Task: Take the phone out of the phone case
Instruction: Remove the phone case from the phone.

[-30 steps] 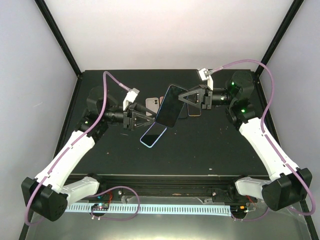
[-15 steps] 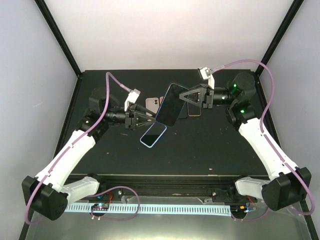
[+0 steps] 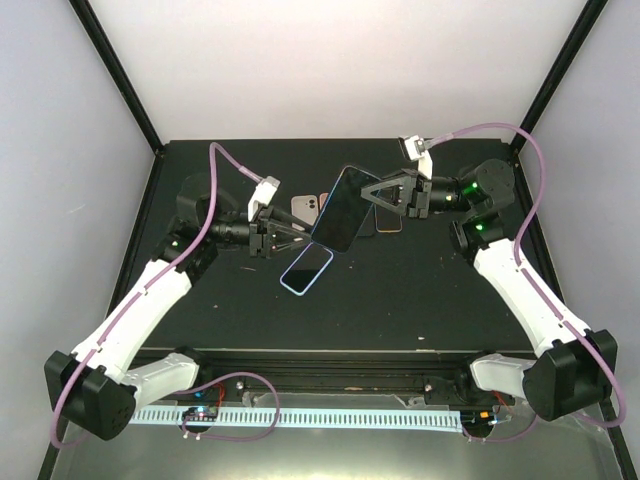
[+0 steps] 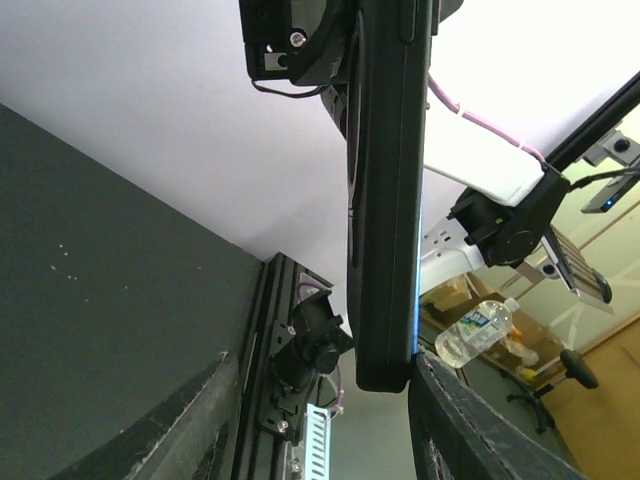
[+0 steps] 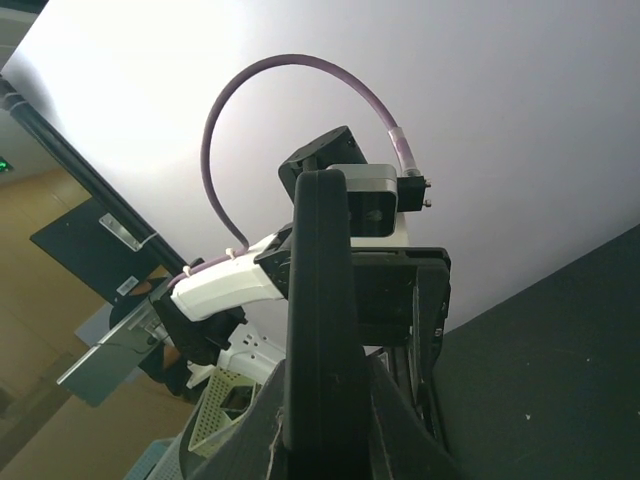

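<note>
My right gripper (image 3: 372,197) is shut on a dark phone in its black case (image 3: 338,210), holding it tilted above the table's middle. In the right wrist view the phone's thin edge (image 5: 318,300) stands upright, clamped between the fingers of the right gripper (image 5: 322,400). My left gripper (image 3: 296,236) sits at the phone's lower left end and is open. The left wrist view shows the phone's end (image 4: 385,200) hanging between the wide-apart fingers of the left gripper (image 4: 320,362), close against the right finger (image 4: 470,430). A thin blue line runs along one side of the phone.
A light-blue-rimmed phone or case (image 3: 307,268) lies flat on the black table (image 3: 400,300) below the held phone. A pale phone (image 3: 305,207) and another device (image 3: 390,222) lie behind it. Black frame posts stand at the back corners.
The left gripper has stayed in nearly the same place. The right arm's elbow has shifted a little left. The held phone stays in nearly the same place.
</note>
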Controlling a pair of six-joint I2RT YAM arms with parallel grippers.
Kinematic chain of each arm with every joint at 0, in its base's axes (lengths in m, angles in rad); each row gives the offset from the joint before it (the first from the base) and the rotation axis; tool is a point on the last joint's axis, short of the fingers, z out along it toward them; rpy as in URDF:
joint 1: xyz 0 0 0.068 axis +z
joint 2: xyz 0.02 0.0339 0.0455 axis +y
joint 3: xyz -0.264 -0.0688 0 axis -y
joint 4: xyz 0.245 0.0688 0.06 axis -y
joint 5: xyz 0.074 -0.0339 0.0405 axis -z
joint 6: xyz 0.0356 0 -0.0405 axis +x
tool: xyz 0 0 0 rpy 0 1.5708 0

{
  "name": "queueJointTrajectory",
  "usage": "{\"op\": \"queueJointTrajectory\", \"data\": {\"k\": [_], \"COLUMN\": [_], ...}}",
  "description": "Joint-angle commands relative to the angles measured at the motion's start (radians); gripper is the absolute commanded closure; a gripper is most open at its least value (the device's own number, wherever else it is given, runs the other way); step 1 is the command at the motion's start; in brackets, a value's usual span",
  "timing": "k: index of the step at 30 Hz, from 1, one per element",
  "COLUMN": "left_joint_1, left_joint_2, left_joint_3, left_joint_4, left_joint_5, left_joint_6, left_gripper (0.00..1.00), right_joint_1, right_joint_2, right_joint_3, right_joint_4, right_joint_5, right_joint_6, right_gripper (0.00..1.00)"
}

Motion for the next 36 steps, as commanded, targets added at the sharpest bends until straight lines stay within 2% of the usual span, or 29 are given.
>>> {"op": "queueJointTrajectory", "data": {"k": [1, 12, 27, 29, 33, 36], "left_joint_1": [0.041, 0.071, 0.026, 0.029, 0.029, 0.029], "left_joint_2": [0.044, 0.057, 0.035, 0.035, 0.005, -0.024], "left_joint_3": [-0.021, -0.024, 0.045, 0.036, 0.009, 0.025], "left_joint_4": [-0.048, -0.098, -0.17, -0.116, 0.053, 0.042], "left_joint_5": [-0.106, -0.175, -0.184, -0.121, 0.034, 0.084], "left_joint_6": [0.007, 0.034, 0.117, 0.082, -0.045, -0.03], "left_gripper": [0.53, 0.54, 0.54, 0.51, 0.38, 0.3], "right_joint_1": [0.028, 0.047, 0.054, 0.053, 0.051, 0.052], "right_joint_2": [-0.036, -0.039, -0.032, -0.035, -0.044, -0.049], "right_joint_3": [0.023, 0.019, 0.022, 0.029, 0.044, 0.058], "right_joint_4": [0.187, 0.24, 0.145, 0.108, 0.039, -0.023], "right_joint_5": [-0.059, -0.064, -0.045, -0.052, -0.059, -0.061], "right_joint_6": [0.13, 0.171, 0.084, 0.052, 0.001, -0.05], "right_gripper": [0.99, 0.99, 0.99, 0.99, 0.99, 0.99]}}
